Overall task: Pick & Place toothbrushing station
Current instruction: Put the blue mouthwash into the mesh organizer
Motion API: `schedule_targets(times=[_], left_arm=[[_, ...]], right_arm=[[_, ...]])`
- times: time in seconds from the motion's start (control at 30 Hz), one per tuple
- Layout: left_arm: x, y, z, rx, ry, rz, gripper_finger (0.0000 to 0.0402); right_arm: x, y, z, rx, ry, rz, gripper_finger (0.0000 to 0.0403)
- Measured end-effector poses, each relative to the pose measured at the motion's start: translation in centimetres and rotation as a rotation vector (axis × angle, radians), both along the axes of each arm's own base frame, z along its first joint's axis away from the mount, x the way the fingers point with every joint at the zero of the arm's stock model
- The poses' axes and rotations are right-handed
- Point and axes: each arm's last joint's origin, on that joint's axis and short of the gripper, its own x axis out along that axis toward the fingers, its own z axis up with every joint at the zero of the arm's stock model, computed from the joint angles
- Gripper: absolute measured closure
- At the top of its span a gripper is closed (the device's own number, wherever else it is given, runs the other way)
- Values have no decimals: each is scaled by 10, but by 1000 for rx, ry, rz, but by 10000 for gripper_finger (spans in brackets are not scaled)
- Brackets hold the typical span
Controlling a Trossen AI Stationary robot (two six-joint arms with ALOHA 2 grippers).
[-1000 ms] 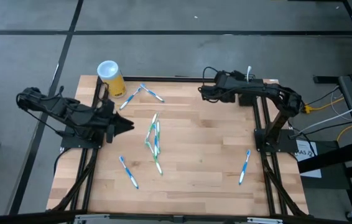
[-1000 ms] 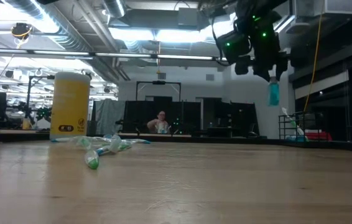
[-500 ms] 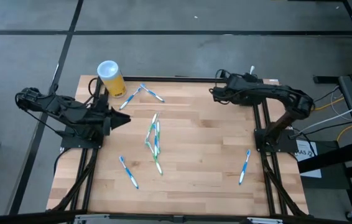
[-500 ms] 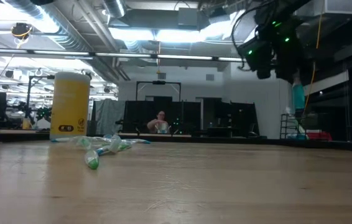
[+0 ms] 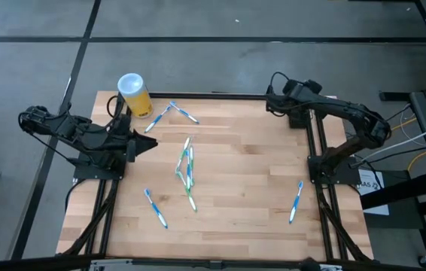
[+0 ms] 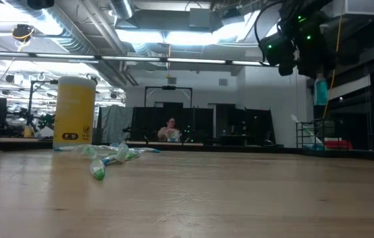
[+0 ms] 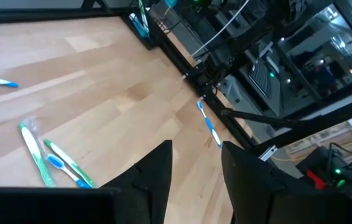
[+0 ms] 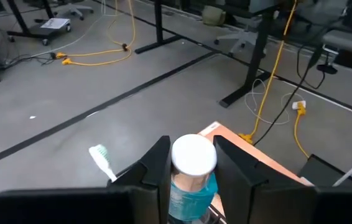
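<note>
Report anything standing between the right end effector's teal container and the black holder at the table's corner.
Nothing visible does. The right end effector, shut on the white-capped teal container, hangs in open air near that corner, where the black holder stands with toothbrushes in it.

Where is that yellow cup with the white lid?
The yellow cup stands upright at the table's far left corner in the high view, beside two crossed toothbrushes, just beyond the waiting left gripper.
</note>
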Motion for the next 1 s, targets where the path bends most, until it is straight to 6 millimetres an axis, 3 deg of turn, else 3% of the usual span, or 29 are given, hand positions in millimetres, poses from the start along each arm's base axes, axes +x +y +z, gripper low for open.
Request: schedule_targets(times=[0.2,0.7,1.0], left_arm=[[0,0,0,-19,-7,7,269],[0,0,0,-62,-15,12,269],[0,-1,0,-92,-10,-9,269]], right_arm=[[-1,-10,-2,16,7,-1,309],[-9,-7,-38,-12,1,-28,309],[-8,-10,-42,-67,-16,-21,309]])
